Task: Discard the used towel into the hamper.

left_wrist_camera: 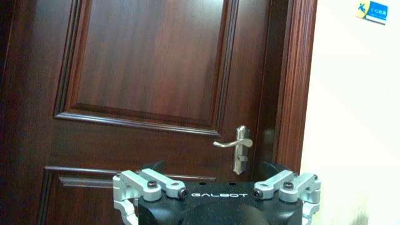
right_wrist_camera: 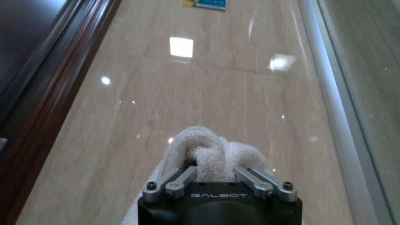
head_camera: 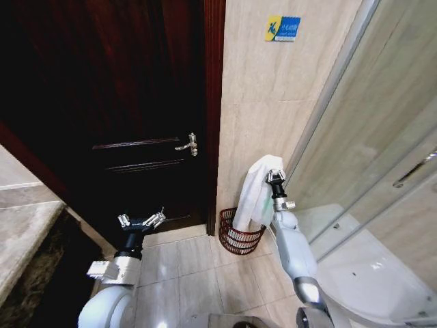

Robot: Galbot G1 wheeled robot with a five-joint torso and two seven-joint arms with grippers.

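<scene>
Tiled wall corner: right gripper, fingers clenched on towel, hangs it lengthwise straight above hamper; left gripper idle, released.

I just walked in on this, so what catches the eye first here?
A white towel dangles from the right gripper, its lower end over the dark wire hamper against the tiled wall. The left gripper waits open before the dark wooden door.
</scene>
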